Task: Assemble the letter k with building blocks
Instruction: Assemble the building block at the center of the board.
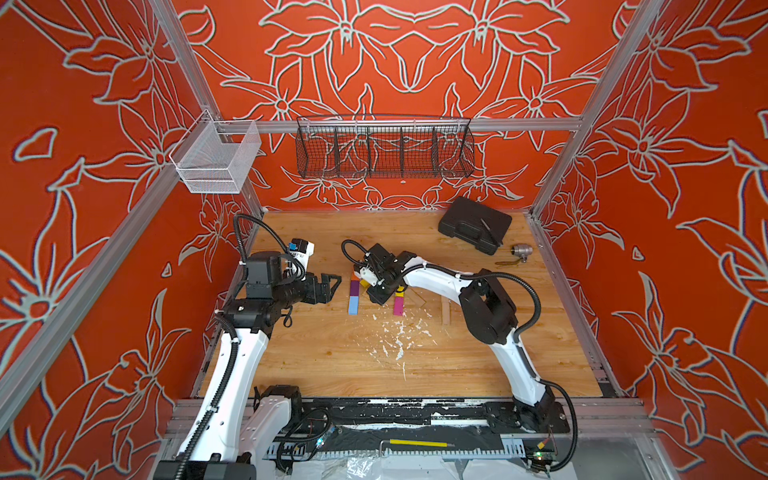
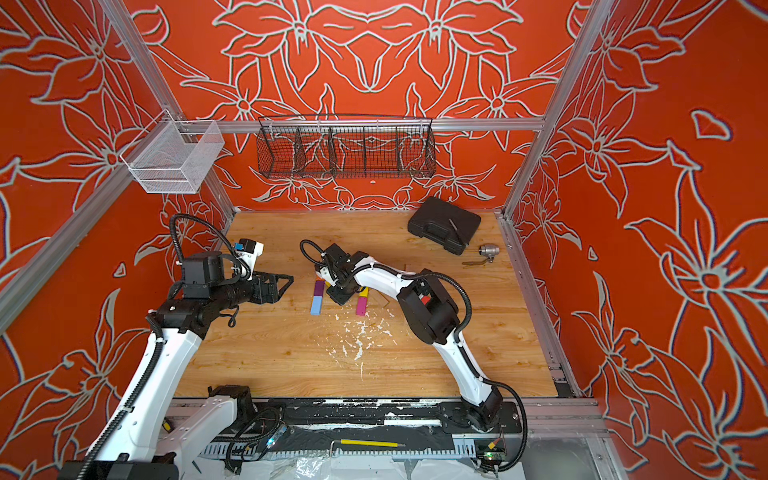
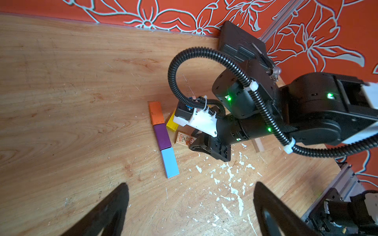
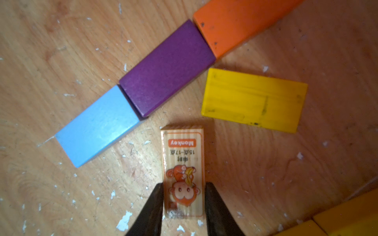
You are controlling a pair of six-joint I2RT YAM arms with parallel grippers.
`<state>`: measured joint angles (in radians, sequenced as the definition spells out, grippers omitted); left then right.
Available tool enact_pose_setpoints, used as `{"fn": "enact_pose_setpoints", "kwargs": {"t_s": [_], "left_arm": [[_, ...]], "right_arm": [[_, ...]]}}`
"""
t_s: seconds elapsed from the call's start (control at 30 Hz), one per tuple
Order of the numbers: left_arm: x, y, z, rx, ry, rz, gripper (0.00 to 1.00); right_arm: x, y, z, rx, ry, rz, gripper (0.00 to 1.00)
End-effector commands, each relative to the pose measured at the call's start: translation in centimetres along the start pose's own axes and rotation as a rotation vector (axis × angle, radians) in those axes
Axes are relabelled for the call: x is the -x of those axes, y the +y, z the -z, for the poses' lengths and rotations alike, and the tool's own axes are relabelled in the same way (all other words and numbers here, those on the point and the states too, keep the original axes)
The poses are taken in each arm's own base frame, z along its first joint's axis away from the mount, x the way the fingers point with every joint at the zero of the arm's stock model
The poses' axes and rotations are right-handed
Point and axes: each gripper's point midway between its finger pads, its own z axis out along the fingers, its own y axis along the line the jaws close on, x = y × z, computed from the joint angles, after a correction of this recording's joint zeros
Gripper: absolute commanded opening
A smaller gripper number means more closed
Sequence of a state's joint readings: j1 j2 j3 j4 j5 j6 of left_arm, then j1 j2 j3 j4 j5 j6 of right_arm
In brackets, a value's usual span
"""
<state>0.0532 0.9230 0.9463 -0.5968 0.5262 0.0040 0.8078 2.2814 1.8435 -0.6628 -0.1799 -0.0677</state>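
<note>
The left arm [image 1: 245, 353] rises from the table's [image 1: 332, 365] front-left corner. Its elbow is bent, and the left gripper [image 1: 336, 286] lies level near the left edge, its 2 fingers [image 3: 114, 204] spread wide and empty. The right arm [image 1: 440, 276] arches in from the front-right corner to mid-table. There the right gripper [image 4: 184, 185] points down, its jaws against the printed block's [image 4: 183, 163] long sides.

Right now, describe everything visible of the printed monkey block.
The printed block is a small flat rectangle of pale wood, its face showing an orange-bordered label: the word Monkey, some characters and a cartoon monkey. It lies face up on the table, or just off it. The right gripper clamps its long sides at the monkey end. Its other end points at the purple block, stopping short of it; the yellow block lies apart.
</note>
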Motion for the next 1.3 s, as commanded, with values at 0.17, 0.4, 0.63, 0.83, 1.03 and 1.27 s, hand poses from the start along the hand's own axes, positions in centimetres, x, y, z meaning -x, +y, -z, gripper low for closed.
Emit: {"fn": "enact_pose_setpoints", "kwargs": {"t_s": [0.17,0.4,0.63,0.83,1.03,1.27], "left_arm": [[0.2,-0.26,0.02,-0.015,-0.004,-0.021,0.93],[0.21,-0.19,0.01,-0.011,-0.004,-0.021,0.93],[0.17,-0.18,-0.02,-0.013,-0.002,-0.02,0.93],[0.21,-0.2,0.01,-0.012,-0.004,-0.019,0.93],[0.2,-0.24,0.02,-0.013,-0.004,-0.02,0.93],[0.16,-0.2,-0.06,-0.014,-0.001,-0.018,0.93]], "right_arm": [[0.46,0.8,-0.97,0.033,0.001,-0.021,0.33],[0.62,0.63,-1.04,0.028,-0.001,-0.027,0.33],[0.78,0.76,-1.33,0.032,0.003,-0.032,0.33],[0.8,0.92,-1.39,0.036,0.003,-0.037,0.34],[0.88,0.83,-1.21,0.031,0.003,-0.039,0.37],[1.23,0.84,-0.4,0.028,-0.009,-0.037,0.39]]}}
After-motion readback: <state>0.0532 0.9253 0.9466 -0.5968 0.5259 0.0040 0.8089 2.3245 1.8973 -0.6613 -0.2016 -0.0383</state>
